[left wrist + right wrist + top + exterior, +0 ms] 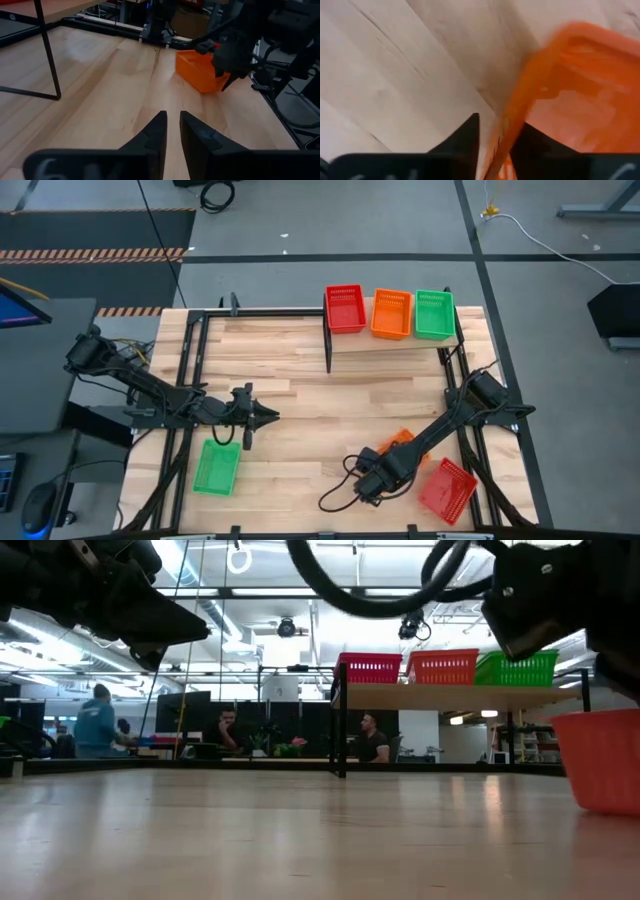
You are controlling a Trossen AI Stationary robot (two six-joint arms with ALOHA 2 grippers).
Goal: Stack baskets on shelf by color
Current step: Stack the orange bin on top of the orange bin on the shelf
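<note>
The rim of an orange basket (560, 100) on the table's near right is straddled by the right gripper (495, 145), fingers closing around it; the left gripper (171, 131), fingers nearly together, is held empty mid-table, beside a green basket (217, 467); three baskets are seen on the shelf (390, 343).

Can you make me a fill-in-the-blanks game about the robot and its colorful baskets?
1. On the shelf, the basket in the middle is ____.
2. The right gripper has its fingers on either side of the rim of an ____ basket.
3. The green basket on the table lies near the ____ gripper.
4. The left gripper holds ____.

Missing words: orange; orange; left; nothing
</note>
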